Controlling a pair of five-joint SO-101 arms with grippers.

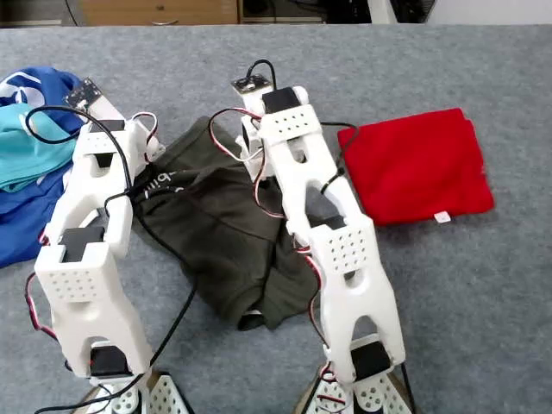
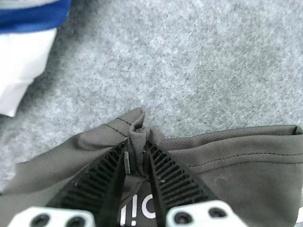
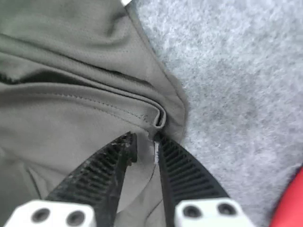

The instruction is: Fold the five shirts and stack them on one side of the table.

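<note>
**Two grippers at one shirt**

A crumpled dark olive fabric shirt [image 1: 226, 237] lies mid-table on the grey felt table [image 1: 483, 285], between the arms. The left gripper [image 2: 136, 153] clamps a fold of its edge; the right gripper is part open at the fabric. A folded red cloth shirt [image 1: 418, 164] lies to the right. A rumpled blue shirt [image 1: 26, 216] lies to the left.

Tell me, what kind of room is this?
Probably a robotics lab or workshop: two white arms with bare wiring at a grey felt-covered table, one holding an olive shirt, with a folded red shirt beside and wooden furniture behind.
</note>
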